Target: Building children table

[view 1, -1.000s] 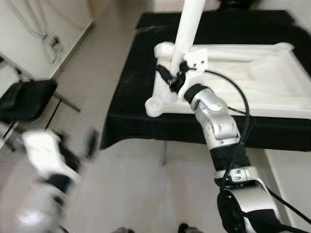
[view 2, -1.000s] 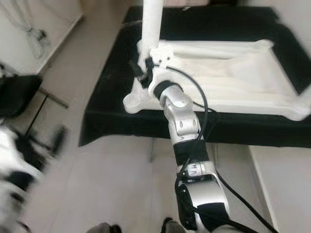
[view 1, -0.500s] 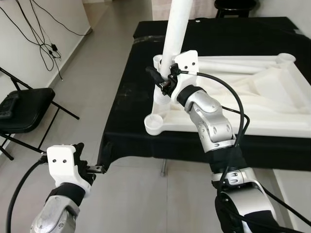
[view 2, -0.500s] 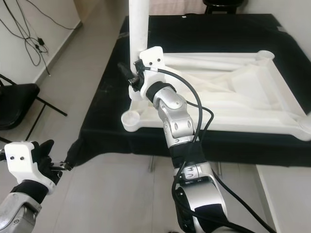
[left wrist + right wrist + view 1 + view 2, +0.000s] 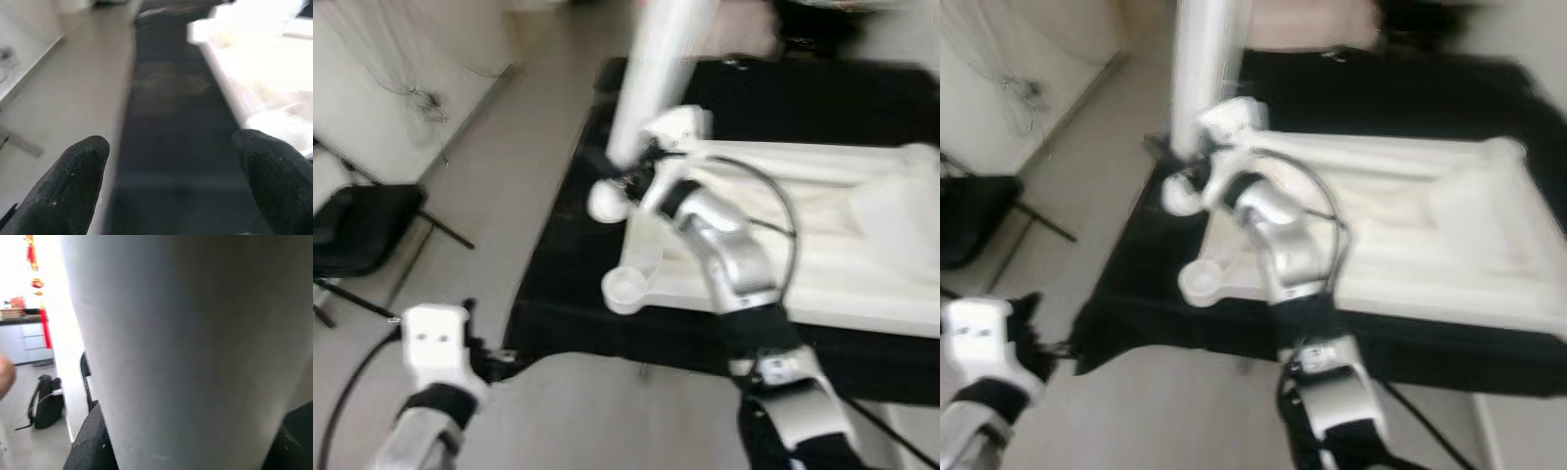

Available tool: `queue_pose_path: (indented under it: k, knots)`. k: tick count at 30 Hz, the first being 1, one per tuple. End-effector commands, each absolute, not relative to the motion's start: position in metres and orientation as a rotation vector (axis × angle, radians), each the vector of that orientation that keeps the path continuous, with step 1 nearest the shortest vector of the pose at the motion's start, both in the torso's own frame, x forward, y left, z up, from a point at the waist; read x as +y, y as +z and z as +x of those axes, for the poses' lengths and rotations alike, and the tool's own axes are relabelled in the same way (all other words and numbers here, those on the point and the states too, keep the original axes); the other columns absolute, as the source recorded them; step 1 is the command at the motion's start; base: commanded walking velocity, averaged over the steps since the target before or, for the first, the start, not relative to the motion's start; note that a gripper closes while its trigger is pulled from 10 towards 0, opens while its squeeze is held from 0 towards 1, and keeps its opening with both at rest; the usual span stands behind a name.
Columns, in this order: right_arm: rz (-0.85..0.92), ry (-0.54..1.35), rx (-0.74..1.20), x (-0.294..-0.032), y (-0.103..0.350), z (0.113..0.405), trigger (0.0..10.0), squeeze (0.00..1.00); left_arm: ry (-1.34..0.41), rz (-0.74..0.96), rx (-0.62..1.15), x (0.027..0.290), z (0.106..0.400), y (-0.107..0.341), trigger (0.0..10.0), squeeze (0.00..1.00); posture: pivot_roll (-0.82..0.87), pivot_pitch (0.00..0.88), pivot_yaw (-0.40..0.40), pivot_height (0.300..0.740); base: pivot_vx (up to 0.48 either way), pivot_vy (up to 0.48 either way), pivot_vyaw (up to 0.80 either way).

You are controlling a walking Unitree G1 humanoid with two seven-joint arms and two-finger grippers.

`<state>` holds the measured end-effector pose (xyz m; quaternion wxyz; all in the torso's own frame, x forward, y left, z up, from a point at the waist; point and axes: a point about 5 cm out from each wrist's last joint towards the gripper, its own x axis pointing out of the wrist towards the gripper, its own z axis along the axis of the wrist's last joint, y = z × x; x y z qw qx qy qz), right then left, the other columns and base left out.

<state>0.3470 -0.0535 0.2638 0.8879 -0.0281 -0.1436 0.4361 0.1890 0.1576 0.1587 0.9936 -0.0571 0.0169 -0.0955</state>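
- The right gripper (image 5: 628, 174) was clamped on the white leg (image 5: 651, 78), which was held in the air, clear of the near left corner of the upturned tabletop (image 5: 822, 225).
- The tabletop lay on a black cloth (image 5: 568, 264) covering a platform.
- The left gripper (image 5: 171, 191) hovered low near the cloth's edge, its fingers (image 5: 73, 181) spread apart and holding nothing.
- A black chair (image 5: 357, 225) stood well to the left.
- The head views were blurred.

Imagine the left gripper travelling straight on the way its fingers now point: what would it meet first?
Probably the black cloth covering the platform. The open left gripper points along that cloth beside the upturned white tabletop, which lies off to one side; blur leaves depth uncertain.
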Motion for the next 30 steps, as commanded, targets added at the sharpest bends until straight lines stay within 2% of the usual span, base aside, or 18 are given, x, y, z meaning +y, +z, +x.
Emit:
queue_pose_path:
  k: [1,11,14,17,20,21,24,30]
  knots:
    - [-0.046,0.939,-0.309,-0.057,0.268,0.344,10.0,0.0,-0.186,-0.092,0.032,0.158,0.185,0.158,10.0,0.0,0.04,0.122,0.045,0.74,0.281,0.0,0.0]
    - [-0.1,1.072,-0.286,-0.058,0.263,0.337,10.0,0.0,-0.243,-0.025,0.082,0.151,0.18,0.153,10.0,0.0,0.05,0.128,0.047,0.74,0.081,0.0,0.0]
    - [-0.117,1.212,-0.271,-0.058,0.261,0.327,10.0,0.0,-0.279,-0.004,0.117,0.147,0.173,0.149,10.0,0.0,0.05,0.145,0.054,0.74,0.0,0.0,0.0]
    - [-0.134,1.347,-0.243,-0.055,0.256,0.316,10.0,0.0,-0.203,0.007,0.133,0.151,0.168,0.147,10.0,0.0,0.05,0.16,0.054,0.74,0.0,0.0,0.0]
    - [-0.137,1.37,-0.236,-0.054,0.255,0.314,10.0,0.0,-0.177,0.013,0.137,0.153,0.166,0.147,10.0,0.0,0.05,0.16,0.054,0.74,0.0,0.0,0.0]
    - [-0.154,1.441,-0.21,-0.052,0.25,0.31,10.0,0.0,-0.179,0.033,0.147,0.15,0.159,0.147,10.0,0.0,0.07,0.198,0.052,0.74,0.0,0.0,0.0]
    - [-0.156,1.466,-0.201,-0.051,0.248,0.308,10.0,0.0,-0.195,0.04,0.15,0.148,0.156,0.148,10.0,0.0,0.07,0.198,0.052,0.74,0.0,0.0,0.0]
    - [-0.183,1.527,-0.159,-0.046,0.244,0.311,10.0,0.0,-0.223,0.048,0.127,0.143,0.144,0.153,10.0,0.0,0.09,0.259,0.057,0.74,0.0,0.0,0.0]
